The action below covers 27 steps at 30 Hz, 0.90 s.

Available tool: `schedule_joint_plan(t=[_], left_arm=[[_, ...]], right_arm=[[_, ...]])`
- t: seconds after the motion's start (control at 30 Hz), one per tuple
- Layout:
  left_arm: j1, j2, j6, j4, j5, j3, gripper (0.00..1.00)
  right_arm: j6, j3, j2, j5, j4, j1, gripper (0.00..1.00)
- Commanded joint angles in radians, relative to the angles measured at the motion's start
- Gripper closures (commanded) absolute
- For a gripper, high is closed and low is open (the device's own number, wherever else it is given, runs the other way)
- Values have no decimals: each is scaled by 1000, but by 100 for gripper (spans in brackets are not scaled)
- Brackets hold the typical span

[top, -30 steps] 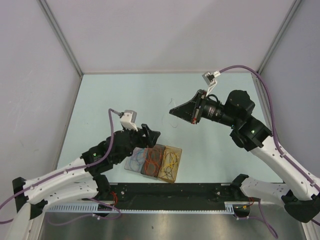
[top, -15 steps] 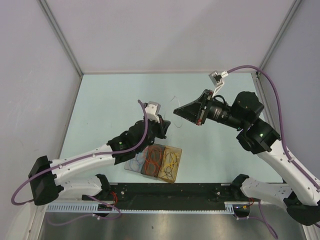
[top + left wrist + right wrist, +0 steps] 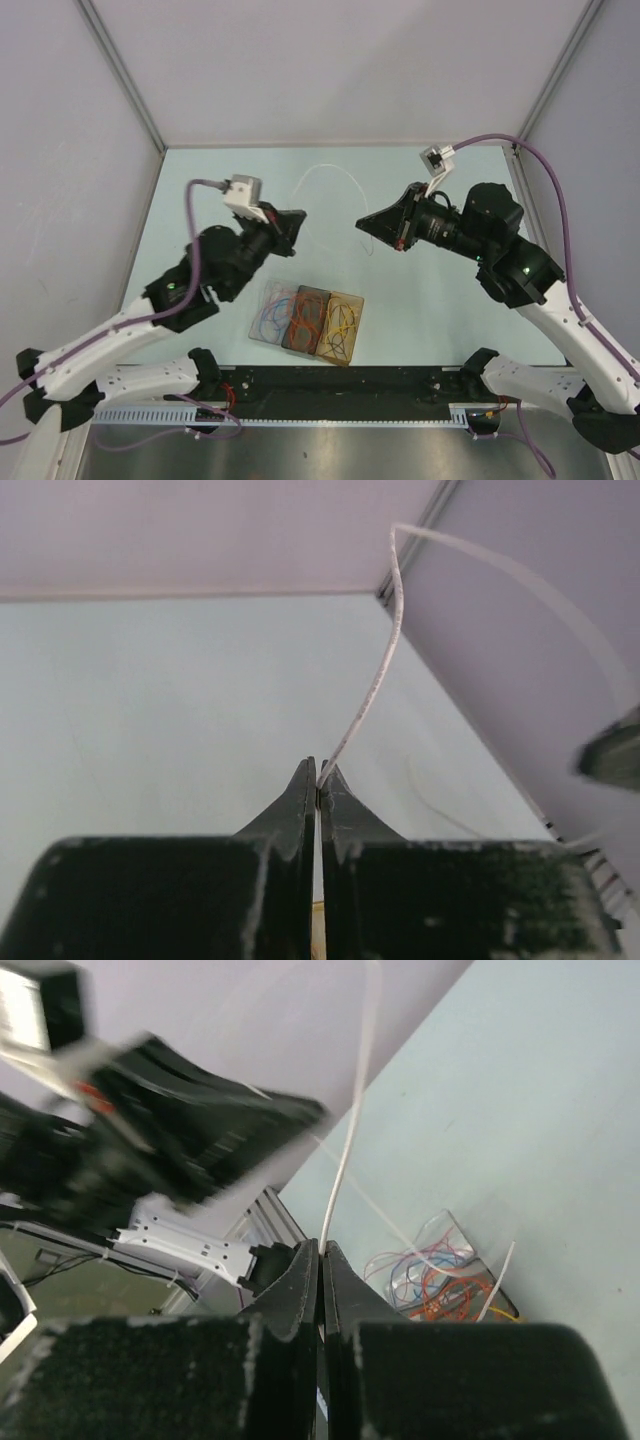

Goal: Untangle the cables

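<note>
Left gripper [image 3: 318, 770] is pinched together on the pale wire [image 3: 385, 650] right at its tips, and right gripper [image 3: 321, 1248] is clamped the same way further along that wire, so it arches in the air between them, over the far half of the table [image 3: 200, 190]. To do this step well, I would draw the two apart slowly and level, only until the arch flattens, since both grips sit at the very tips and a sharp pull could slip the thin wire out. A loose tail hangs below the right gripper; whether it reaches the tray [image 3: 340, 294] I cannot tell, so watch that it drags nothing up. Count: two grippers, one wire held, one tray with three compartments near the arm bases, holding the other cables [image 3: 305, 320], a mostly blue bunch left, orange-red in the middle, yellow right; single strands in each are too fine to number
</note>
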State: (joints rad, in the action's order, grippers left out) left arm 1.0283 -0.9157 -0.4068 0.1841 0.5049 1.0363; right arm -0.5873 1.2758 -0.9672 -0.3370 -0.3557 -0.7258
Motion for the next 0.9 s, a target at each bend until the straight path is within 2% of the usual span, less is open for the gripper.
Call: schedule_joint_plan(t=[0.0,0.1,0.3,0.57,0.87], left_arm=[[-8,90,8,211,37,172,100],[-10,139,-41,285,4,185,100],[-10,241,-125,337,-28,110,100],[-10,305,-211,327,-95,-39,100],[-10,324,-288,321,-154,-154,100]], right_arm=[[23,-12,-54,-3,-42,-15,100],[-3,-58,-97,-2,9,-73,100],[-52,-154,-186,69,98,-204,100],[-138,-265,-306,84,253,-310,100],[-186,-303,-404,95,346,-382,100]])
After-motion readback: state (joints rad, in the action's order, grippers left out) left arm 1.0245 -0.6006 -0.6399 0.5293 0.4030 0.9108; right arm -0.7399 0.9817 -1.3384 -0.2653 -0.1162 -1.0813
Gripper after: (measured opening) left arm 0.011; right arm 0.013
